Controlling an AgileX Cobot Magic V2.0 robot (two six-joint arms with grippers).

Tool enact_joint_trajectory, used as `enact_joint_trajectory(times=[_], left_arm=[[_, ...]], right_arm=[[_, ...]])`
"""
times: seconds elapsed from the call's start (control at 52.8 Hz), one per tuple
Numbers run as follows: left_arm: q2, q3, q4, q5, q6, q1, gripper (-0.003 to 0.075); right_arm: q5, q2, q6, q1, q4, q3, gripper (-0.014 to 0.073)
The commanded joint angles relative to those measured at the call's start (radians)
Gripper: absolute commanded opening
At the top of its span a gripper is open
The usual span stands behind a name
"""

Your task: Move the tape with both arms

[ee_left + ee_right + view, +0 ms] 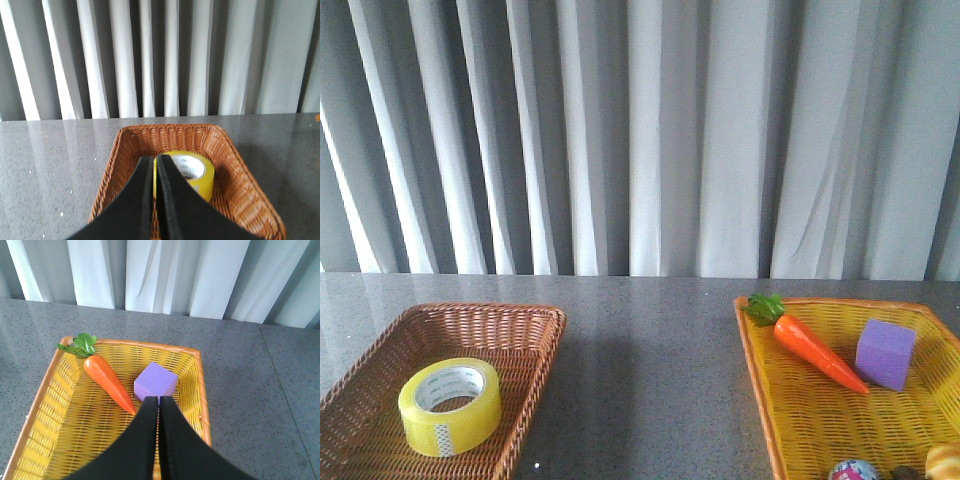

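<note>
The yellow tape roll (pixel 451 405) with a white printed core lies flat in the brown wicker basket (pixel 530 325) at the front left. It also shows in the left wrist view (pixel 192 172), just beyond my left gripper (pixel 154 159), which is shut and empty, held above the basket's near part. My right gripper (pixel 159 399) is shut and empty above the yellow basket (pixel 45 390), its tips in line with the purple cube (pixel 156 382). Neither arm shows in the front view.
The yellow basket (pixel 760 390) at the front right holds an orange carrot (pixel 817 352), the purple cube (pixel 885 354) and small items at its near edge. Grey tabletop lies between the two baskets. A grey curtain hangs behind the table.
</note>
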Motion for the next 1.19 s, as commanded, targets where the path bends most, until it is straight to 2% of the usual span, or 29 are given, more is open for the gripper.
enact_joint_trajectory(times=[0.0, 0.189, 0.265, 0.378, 1.173], left_arm=[[-0.120, 0.159, 0.001, -0.180, 0.003, 0.001, -0.0007], [-0.274, 0.376, 0.001, -0.244, 0.001, 0.001, -0.0007], [-0.307, 0.372, 0.010, -0.182, 0.013, 0.001, -0.0007], [-0.306, 0.373, 0.010, -0.180, 0.058, 0.014, -0.0007], [-0.305, 0.371, 0.000, -0.187, 0.053, 0.034, -0.0006]], right_arm=[[-0.069, -0.019, 0.001, -0.006, -0.011, -0.024, -0.0008], [-0.069, -0.019, 0.001, -0.006, -0.011, -0.024, -0.0008], [-0.069, -0.019, 0.001, -0.006, -0.011, -0.024, -0.0008], [-0.069, -0.019, 0.001, -0.006, -0.011, -0.024, -0.0008], [-0.069, -0.019, 0.001, -0.006, -0.011, -0.024, -0.0008]])
